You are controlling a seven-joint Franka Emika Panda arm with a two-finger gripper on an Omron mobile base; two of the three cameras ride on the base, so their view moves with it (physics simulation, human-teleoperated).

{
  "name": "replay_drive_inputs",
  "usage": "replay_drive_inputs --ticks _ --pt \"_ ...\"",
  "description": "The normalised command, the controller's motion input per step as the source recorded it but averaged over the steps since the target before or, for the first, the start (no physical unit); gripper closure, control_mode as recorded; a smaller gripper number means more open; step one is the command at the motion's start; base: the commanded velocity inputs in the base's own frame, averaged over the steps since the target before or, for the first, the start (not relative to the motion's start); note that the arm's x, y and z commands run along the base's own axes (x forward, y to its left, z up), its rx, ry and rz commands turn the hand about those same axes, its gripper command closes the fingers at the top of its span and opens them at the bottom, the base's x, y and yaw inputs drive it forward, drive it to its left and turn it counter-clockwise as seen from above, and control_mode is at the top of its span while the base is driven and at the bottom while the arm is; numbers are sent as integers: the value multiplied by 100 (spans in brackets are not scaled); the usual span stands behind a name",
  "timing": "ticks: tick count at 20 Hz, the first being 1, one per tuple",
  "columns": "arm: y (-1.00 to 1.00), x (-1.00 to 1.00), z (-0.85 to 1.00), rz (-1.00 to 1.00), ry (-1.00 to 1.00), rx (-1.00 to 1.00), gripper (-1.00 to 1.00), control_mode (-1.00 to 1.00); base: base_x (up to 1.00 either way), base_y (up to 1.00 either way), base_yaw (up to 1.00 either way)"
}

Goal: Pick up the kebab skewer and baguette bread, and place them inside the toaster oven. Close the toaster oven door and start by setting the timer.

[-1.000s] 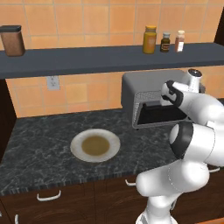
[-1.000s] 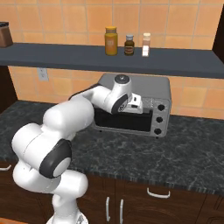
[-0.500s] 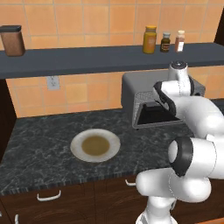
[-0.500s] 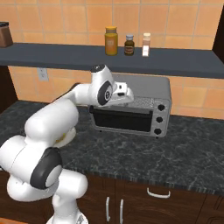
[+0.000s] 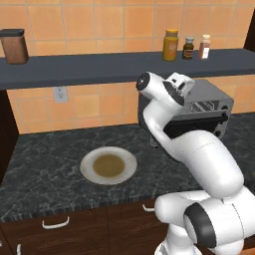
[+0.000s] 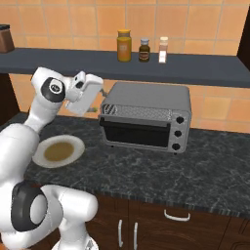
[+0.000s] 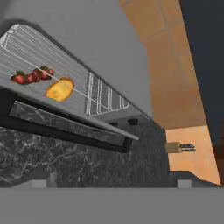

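Skewered red-brown meat chunks on a thin stick, the kebab skewer [image 7: 31, 77], are lying on the wire rack [image 7: 52, 74] inside the boxy grey metal toaster oven [image 6: 146, 117], and the small golden-orange baguette bread [image 7: 59, 89] is sitting just beside them on the same rack. The dark-glass toaster oven door [image 6: 135, 133] is looking raised against the front in the right base view, while the hand view is showing its frame slightly ajar under the rack. The white arm's two-finger gripper [image 6: 97, 100] is hanging just beside the oven's left end; whether its fingers are spread or closed cannot be told. A round pale plate with a brown centre [image 5: 108, 166] is resting on the dark speckled counter [image 5: 50, 169], well apart from the oven.
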Motion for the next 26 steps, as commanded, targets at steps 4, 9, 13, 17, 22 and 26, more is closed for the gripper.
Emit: replay_drive_inputs --ticks 4,9,13,17,22,26 --pt "55 -75 41 0 29 -12 -100 -100 0 0 0" --pt "17 -4 -26 0 38 0 -100 -100 0 0 0" --pt "-1 14 -47 -1 8 8 -100 -100 0 0 0" --pt "-12 -1 -44 -13 -1 9 -100 -100 0 0 0" --pt "-48 -28 -36 -24 -1 9 -100 -100 0 0 0" --pt "-72 -3 -55 -34 -2 14 -100 -100 0 0 0"
